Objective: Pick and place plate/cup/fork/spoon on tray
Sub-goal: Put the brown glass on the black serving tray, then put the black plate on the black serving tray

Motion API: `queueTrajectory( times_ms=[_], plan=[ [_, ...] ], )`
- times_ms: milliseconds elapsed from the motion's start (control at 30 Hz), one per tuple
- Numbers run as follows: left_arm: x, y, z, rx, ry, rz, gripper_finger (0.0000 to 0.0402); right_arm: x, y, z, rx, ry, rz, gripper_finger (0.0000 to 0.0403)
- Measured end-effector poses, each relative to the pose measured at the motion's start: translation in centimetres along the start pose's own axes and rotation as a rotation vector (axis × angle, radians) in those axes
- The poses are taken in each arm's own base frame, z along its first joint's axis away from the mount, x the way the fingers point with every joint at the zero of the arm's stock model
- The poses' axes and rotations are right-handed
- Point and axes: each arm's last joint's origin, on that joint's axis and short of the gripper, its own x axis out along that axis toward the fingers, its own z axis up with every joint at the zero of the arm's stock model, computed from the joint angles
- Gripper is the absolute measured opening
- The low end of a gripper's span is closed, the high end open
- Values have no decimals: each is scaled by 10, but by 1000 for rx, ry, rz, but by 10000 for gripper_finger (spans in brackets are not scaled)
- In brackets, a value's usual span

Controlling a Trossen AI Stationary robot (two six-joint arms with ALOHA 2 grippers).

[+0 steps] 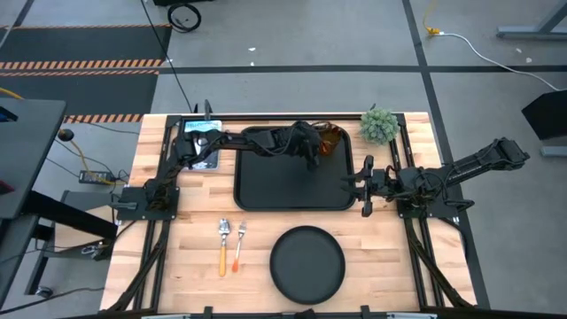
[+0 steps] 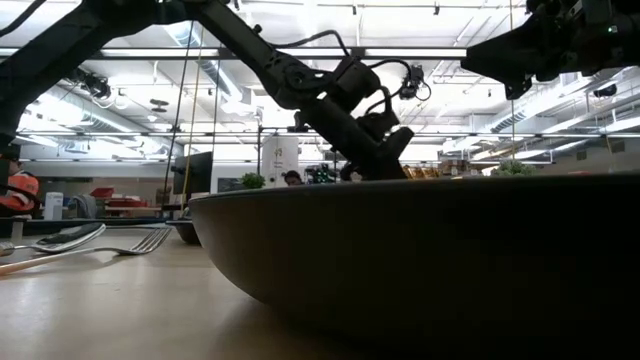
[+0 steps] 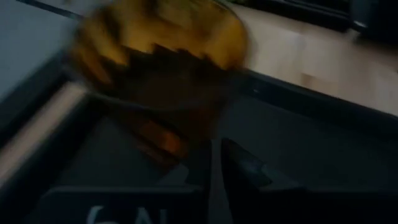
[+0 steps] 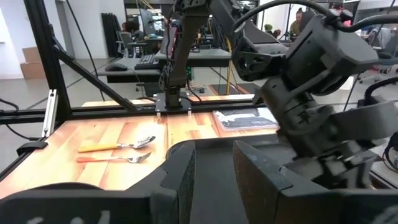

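**Q:** Where do the claws and the cup stand?

**A:** My left claw (image 1: 312, 149) reaches over the far right corner of the tray (image 1: 266, 190), and the cup (image 1: 330, 139) sits at that corner, right against the claw. In the left wrist view the cup (image 3: 163, 68) fills the frame just past one finger (image 3: 239, 165). I cannot tell whether I am clenched on it or have let go. My right claw (image 1: 365, 186) waits at the tray's right edge, fingers parted and holding nothing.

**Q:** How is this step done well?

**A:** I judge the cup should stand upright and fully inside the lip before I part my fingers, then I should lift straight up so neither finger tips it. The plate (image 1: 307, 263), spoon (image 1: 223, 244) and fork (image 1: 238, 245) lie on the counter (image 1: 190, 275), not yet on the tray.
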Motion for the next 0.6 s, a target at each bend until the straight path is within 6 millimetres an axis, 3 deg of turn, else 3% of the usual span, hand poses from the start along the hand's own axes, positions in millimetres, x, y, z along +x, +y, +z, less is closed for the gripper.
queueTrajectory(
  times_ms=[367,600],
  plan=[
    [0,19,6,-34,-48,47,43,0,0,2,-25,-18,0,116],
    [-7,2,-3,43,227,-142,43,0,0,0,-32,-3,0,116]
  ],
)
